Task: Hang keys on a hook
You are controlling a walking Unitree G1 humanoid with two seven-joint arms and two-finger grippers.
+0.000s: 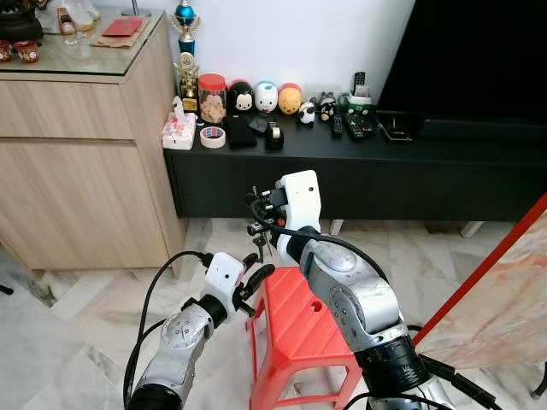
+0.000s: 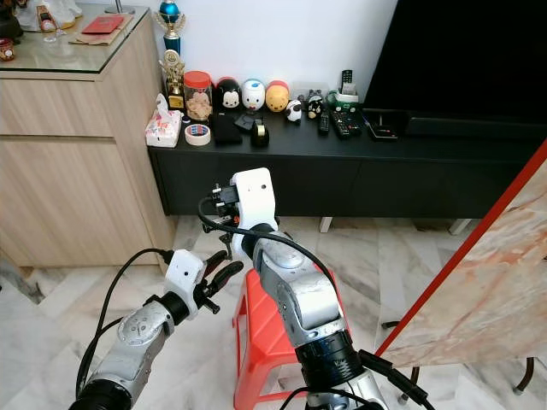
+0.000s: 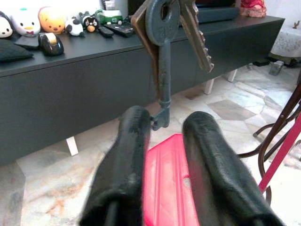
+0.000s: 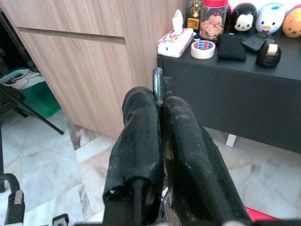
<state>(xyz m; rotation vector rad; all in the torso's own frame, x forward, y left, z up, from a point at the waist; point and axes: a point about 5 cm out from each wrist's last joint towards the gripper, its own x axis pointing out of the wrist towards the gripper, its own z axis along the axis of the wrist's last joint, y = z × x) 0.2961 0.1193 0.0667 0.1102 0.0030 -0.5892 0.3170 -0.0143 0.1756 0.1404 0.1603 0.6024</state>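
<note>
- Nearest to me, my left gripper is held up over the red stool. Its two fingers are apart and hold nothing.
- Just above it, my right gripper is pinched tight on the keys. They hang down from it, over the stool.
- Farther back, I see a long black cabinet with small toys on top.
</note>
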